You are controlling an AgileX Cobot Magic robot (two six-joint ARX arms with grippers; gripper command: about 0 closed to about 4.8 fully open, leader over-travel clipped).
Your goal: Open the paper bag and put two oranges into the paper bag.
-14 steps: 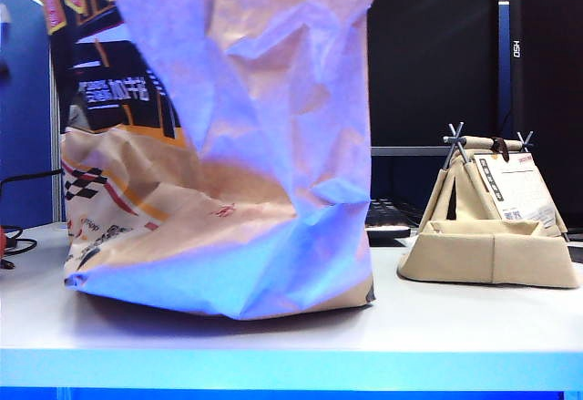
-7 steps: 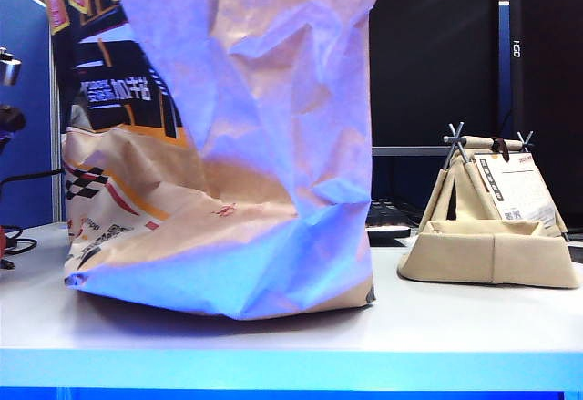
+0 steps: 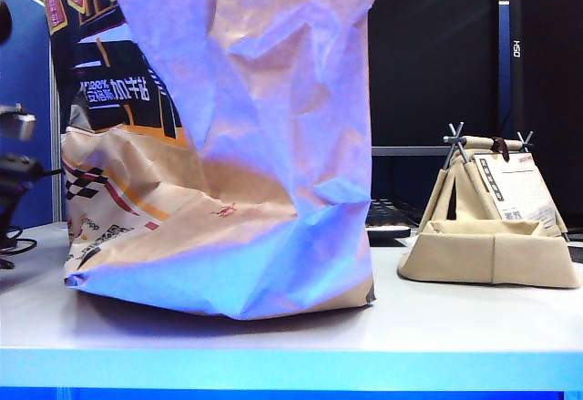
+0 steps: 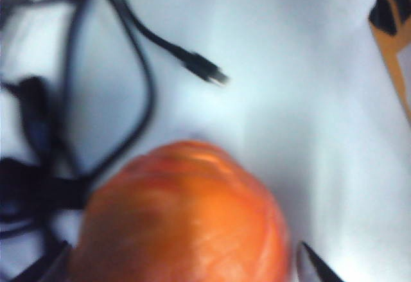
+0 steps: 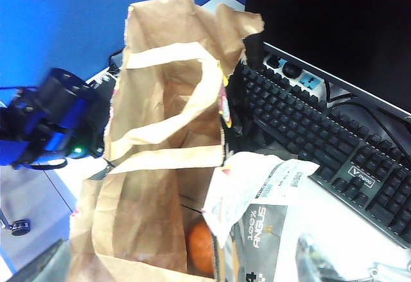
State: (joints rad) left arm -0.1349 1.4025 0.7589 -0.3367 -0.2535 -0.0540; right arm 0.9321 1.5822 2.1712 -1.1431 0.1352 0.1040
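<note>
The left gripper [image 4: 183,266] stands spread wide with nothing clamped, and the smooth, glossy reddish-orange fruit [image 4: 183,221] lies on the white table [image 4: 302,128] squarely between its two finger tips, very close beneath the wrist. Loose black cables [image 4: 138,70] trail across the table just beyond the fruit. In the exterior view this gripper [image 3: 16,158] shows at the far left edge, beside the large crinkled tan kraft-paper bag [image 3: 246,145] with its black printed panel.

The right gripper [image 5: 180,272] is held above the bag's open mouth, its jaws also fully apart and holding nothing. Directly below it, inside the bag, a second orange fruit [image 5: 200,246] rests on the bottom, so one of the two appears already delivered.

The main risk is in the coming grasp: the round fruit could squirt out sideways if the fingers close off-centre, and it might roll into the cables. A finger could also snag a cable. Later, the floppy paper handles [image 5: 173,124] lying across the mouth may deflect the fruit, or the leaning bag may tip if nudged.
</note>
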